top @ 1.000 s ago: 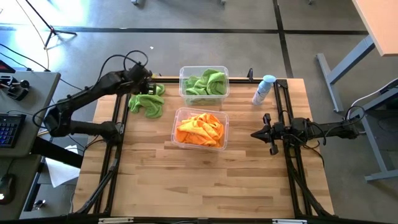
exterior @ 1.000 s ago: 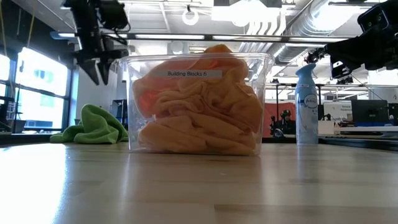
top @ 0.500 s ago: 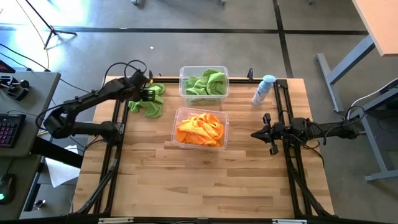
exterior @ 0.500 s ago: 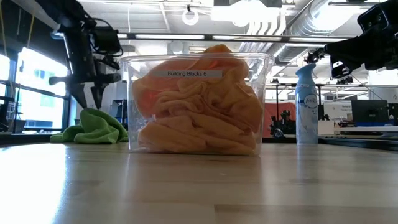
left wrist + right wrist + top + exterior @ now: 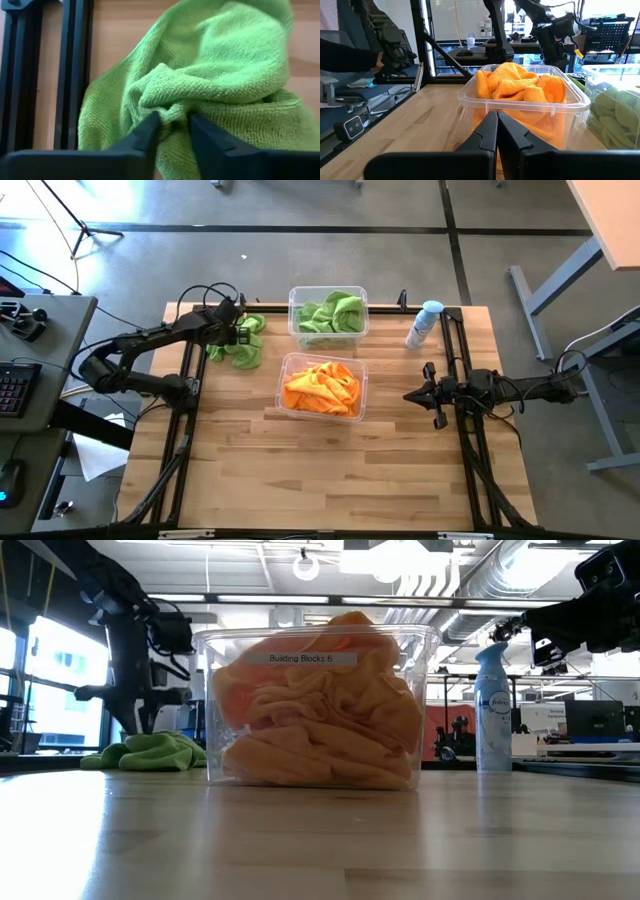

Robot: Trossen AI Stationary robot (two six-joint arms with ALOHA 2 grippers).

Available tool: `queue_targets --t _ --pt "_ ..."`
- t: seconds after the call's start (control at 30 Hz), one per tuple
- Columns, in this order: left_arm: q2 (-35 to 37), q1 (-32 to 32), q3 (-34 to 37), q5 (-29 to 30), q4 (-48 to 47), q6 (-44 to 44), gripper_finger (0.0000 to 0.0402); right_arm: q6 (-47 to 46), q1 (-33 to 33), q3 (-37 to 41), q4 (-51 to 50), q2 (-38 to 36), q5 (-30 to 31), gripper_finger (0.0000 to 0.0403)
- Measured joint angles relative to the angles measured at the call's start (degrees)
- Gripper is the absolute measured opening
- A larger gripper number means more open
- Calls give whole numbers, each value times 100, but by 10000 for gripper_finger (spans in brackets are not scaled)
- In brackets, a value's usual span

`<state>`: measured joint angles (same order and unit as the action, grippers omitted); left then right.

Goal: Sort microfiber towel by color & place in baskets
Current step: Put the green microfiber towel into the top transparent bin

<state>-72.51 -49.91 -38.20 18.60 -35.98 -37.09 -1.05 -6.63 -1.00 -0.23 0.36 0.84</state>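
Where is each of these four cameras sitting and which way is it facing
High view: overhead, straight down on the table; left gripper on the loose green towel, right gripper idle beside the orange basket.
Low view: tabletop height, level through the orange basket; the left arm shows behind it.
Left wrist view: close on the green towel, a fold pinched between its fingers.
Right wrist view: across the table at the orange basket, fingers shut.
Shared: the orange basket shows in three views.

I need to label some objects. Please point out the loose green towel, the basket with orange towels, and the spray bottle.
loose green towel (image 5: 237,350), high view, middle of the crumpled cloth.
basket with orange towels (image 5: 287,364), high view, clear plastic rim.
spray bottle (image 5: 423,326), high view, pale body.
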Motion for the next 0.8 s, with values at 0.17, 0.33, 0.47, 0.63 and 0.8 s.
queue_targets --t 0.17,0.33,0.47,0.63,0.8 --pt "-88 4 0 -207 103 -12 10 -1 0 1 0 0 0 1" --pt "263 106 -122 -534 111 -23 4 0 -1 0 0 0 1 1" --pt "771 328 -452 -582 24 -38 2 -1 0 -1 0 0 0 1" --pt "1332 717 -1172 -386 -427 -22 1 0 -1 -1 0 0 0 1" --pt "1541 1328 -2075 184 -785 79 0 1 0 -1 0 0 0 1"
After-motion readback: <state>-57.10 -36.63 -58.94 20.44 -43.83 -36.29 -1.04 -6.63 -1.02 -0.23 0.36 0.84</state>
